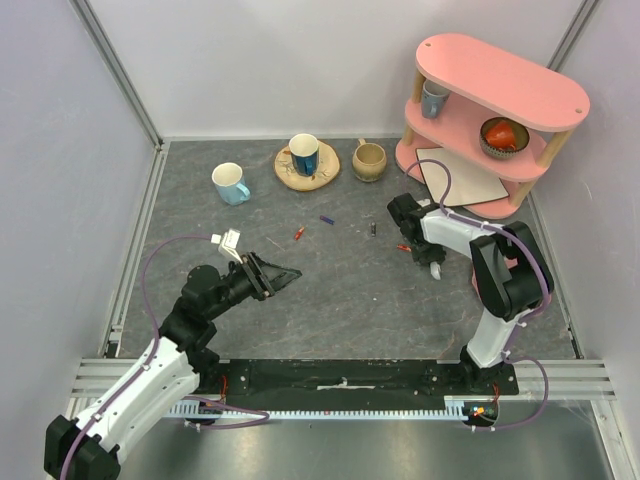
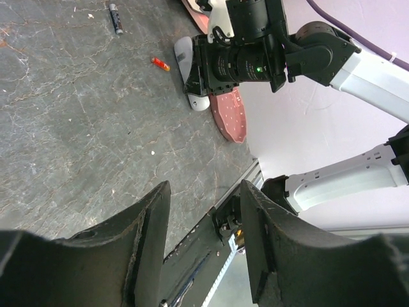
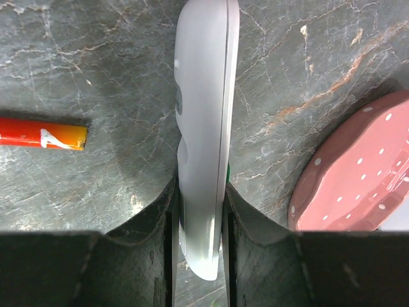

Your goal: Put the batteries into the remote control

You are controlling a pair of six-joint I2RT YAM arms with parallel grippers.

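STEP: remote (image 3: 203, 128) held on its edge at the table | RIGHT JAWS: clamped on remote | LEFT JAWS: apart, empty | NEXT (likely): right lets go of remote

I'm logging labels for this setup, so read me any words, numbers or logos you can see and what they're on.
No text here can be read.
The red battery: white and yellow patches, blurred, no letters to make out.
The dark battery: too small to read.
The remote: only its plain white edge shows, no print.
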